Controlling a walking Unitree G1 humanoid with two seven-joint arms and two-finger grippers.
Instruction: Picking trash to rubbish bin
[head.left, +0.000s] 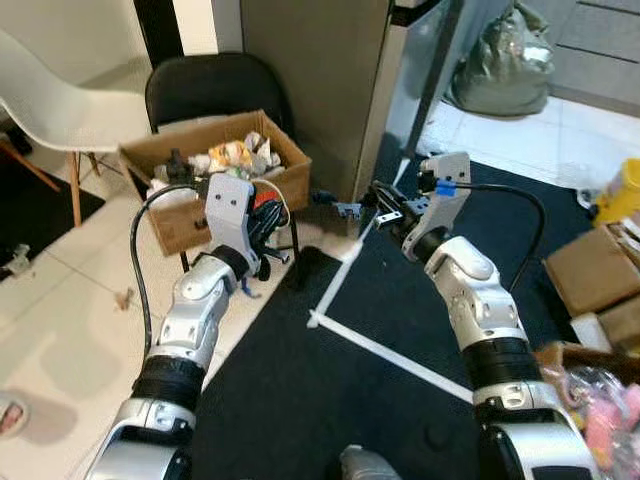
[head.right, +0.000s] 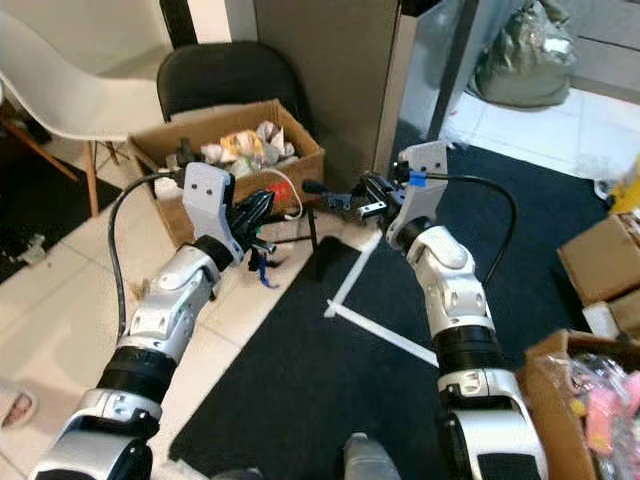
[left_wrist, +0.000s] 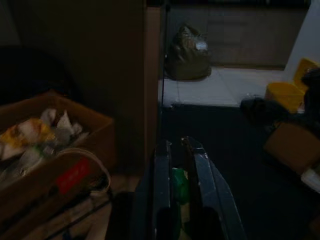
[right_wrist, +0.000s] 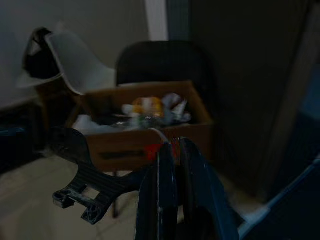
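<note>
I see the cardboard box (head.left: 215, 170) of trash sitting on the black chair (head.left: 215, 88) at far left, already holding crumpled wrappers (head.left: 238, 154). My left gripper (head.left: 262, 228) is raised just near of the box's right front corner; in its wrist view the fingers (left_wrist: 161, 176) are nearly together, clamped on a small green piece (left_wrist: 179, 184) lodged between them. My right gripper (head.left: 352, 208) reaches left toward the same box from beside the grey cabinet (head.left: 320, 70), its fingers (right_wrist: 165, 170) closed on a black plastic piece. A white chair (head.left: 60, 100) stands far left, and a dark rug (head.left: 380, 300) lies under my right arm.
</note>
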